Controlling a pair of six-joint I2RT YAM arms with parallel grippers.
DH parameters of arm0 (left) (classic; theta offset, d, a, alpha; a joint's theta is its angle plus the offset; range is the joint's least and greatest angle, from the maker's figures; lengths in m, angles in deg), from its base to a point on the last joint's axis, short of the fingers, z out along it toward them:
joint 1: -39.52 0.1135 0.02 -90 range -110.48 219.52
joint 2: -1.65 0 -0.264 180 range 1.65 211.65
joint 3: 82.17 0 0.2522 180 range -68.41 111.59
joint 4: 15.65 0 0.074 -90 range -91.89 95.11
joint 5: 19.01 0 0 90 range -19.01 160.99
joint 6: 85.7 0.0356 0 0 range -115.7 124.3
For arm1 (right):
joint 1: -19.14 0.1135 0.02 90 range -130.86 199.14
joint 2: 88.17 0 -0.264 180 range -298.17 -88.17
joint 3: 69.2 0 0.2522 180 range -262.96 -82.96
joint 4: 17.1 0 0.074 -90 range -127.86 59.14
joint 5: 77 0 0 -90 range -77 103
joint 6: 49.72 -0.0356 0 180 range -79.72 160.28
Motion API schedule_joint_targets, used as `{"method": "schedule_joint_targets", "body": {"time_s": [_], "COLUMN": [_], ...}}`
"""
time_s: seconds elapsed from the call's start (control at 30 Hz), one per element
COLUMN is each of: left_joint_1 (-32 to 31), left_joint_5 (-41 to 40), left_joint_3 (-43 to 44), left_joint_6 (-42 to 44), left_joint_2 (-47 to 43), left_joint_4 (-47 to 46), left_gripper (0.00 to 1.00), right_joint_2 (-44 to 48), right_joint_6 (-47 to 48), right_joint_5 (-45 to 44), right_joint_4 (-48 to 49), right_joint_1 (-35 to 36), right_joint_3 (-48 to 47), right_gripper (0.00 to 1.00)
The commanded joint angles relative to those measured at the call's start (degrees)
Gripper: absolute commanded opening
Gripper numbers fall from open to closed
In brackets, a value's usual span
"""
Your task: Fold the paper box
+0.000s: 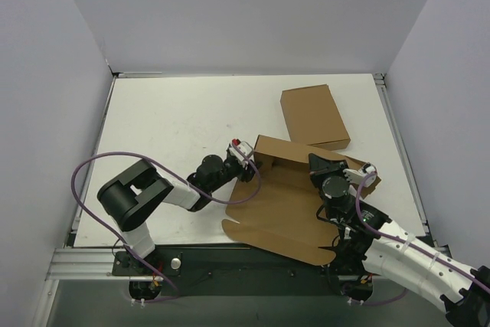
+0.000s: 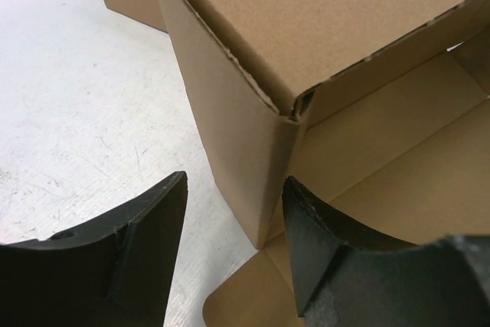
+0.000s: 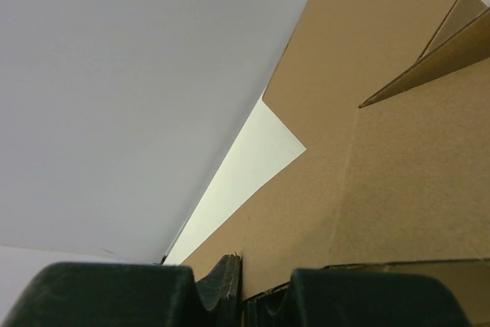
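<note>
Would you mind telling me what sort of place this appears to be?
Probably a robotics lab cell: a white table boxed in by plain walls, with two arms bolted to a metal rail.

Your workspace is a white table, closed in on three sides by plain panels: a back wall, a left wall and a right wall, all pale grey with a faint lilac tint. A thin metal strip runs along the table's right edge and far edge. At the near edge you'll see a ribbed aluminium rail, with a dark grey floor beyond it. Up close, the tabletop shows fine scuffs and grey specks. The light is soft and even, and shadows are faint.
</note>
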Motion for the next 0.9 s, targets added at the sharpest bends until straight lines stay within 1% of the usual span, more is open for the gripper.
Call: {"method": "schedule_joint_targets", "body": {"time_s": [0.0, 0.07, 0.13, 0.17, 0.2, 0.33, 0.4, 0.43, 0.5, 0.53, 0.57, 0.6, 0.63, 0.67, 0.7, 0.73, 0.77, 0.8, 0.83, 0.87], "left_joint_1": [-0.1, -0.4, -0.7, -0.9, -1.0, -1.4, -1.5, -1.4, -1.4, -1.4, -1.4, -1.4, -1.2, -1.0, -0.7, 0.3, 1.0, 2.0, 3.0, 5.2], "left_joint_5": [-6.6, -7.0, -7.4, -7.4, -7.4, -8.2, -9.1, -9.9, -12.3, -13.0, -14.2, -14.8, -15.4, -15.7, -15.7, -15.4, -14.7, -12.7, -11.0, -9.6], "left_joint_3": [1.8, 1.8, 2.1, 2.1, 2.2, 1.9, 1.8, 2.3, 2.9, 3.1, 3.2, 3.3, 3.4, 3.9, 4.4, 4.8, 5.7, 5.8, 5.7, 5.7], "left_joint_6": [-0.8, -2.2, -1.9, -1.7, -1.4, -1.4, -1.8, -2.2, -3.7, -4.3, -5.0, -6.3, -6.9, -7.5, -8.6, -9.3, -10.1, -12.0, -12.8, -13.5], "left_joint_2": [1.1, 1.7, 1.9, 2.1, 2.2, 2.1, 1.9, 1.7, 0.7, 0.3, -0.8, -1.5, -2.4, -3.9, -4.7, -5.4, -6.7, -7.1, -7.6, -8.4], "left_joint_4": [-10.0, -11.3, -12.1, -12.4, -12.4, -12.1, -11.7, -9.7, -6.4, -3.4, -2.0, 1.9, 4.1, 6.3, 12.3, 15.4, 18.2, 22.5, 24.3, 25.9], "left_gripper": [0.56, 0.54, 0.48, 0.45, 0.4, 0.32, 0.3, 0.27, 0.27, 0.27, 0.26, 0.24, 0.24, 0.22, 0.22, 0.22, 0.22, 0.22, 0.22, 0.22], "right_joint_2": [-1.7, -1.7, -1.7, -1.7, -1.7, -1.6, -1.6, -1.6, -1.5, -1.4, -1.4, -1.1, -1.0, -0.9, -0.5, -0.2, 0.0, 0.5, 0.6, 0.8], "right_joint_6": [1.8, 1.3, 0.4, 0.0, -0.4, -1.1, -0.8, 0.0, 1.5, 2.4, 5.1, 6.6, 8.4, 11.8, 14.3, 16.7, 20.7, 22.6, 24.9, 27.3], "right_joint_5": [2.6, 2.5, 2.5, 2.2, 2.2, 1.6, 1.5, 1.5, 1.2, 1.2, 1.2, 1.2, 1.2, 1.5, 2.3, 2.9, 3.4, 4.0, 4.6, 4.6], "right_joint_4": [-10.1, -10.2, -10.2, -11.7, -12.1, -12.8, -12.8, -12.7, -12.8, -12.7, -12.7, -12.9, -12.9, -13.2, -13.1, -13.2, -14.8, -15.9, -16.9, -19.4], "right_joint_1": [0.5, 0.5, 0.5, 0.5, 0.5, 0.4, 0.5, 0.5, 0.5, 0.4, 0.4, 0.5, 0.4, 0.5, 0.5, 0.5, 0.5, 0.5, 0.6, 0.6], "right_joint_3": [-0.5, -0.5, -0.5, -0.6, -0.6, -0.8, -1.0, -1.2, -1.9, -2.3, -2.8, -3.9, -4.5, -5.3, -6.7, -7.7, -8.9, -10.2, -12.6, -13.7], "right_gripper": [0.0, 0.0, 0.0, 0.0, 0.0, 0.0, 0.0, 0.0, 0.01, 0.06, 0.08, 0.12, 0.23, 0.28, 0.34, 0.48, 0.53, 0.59, 0.68, 0.72]}}
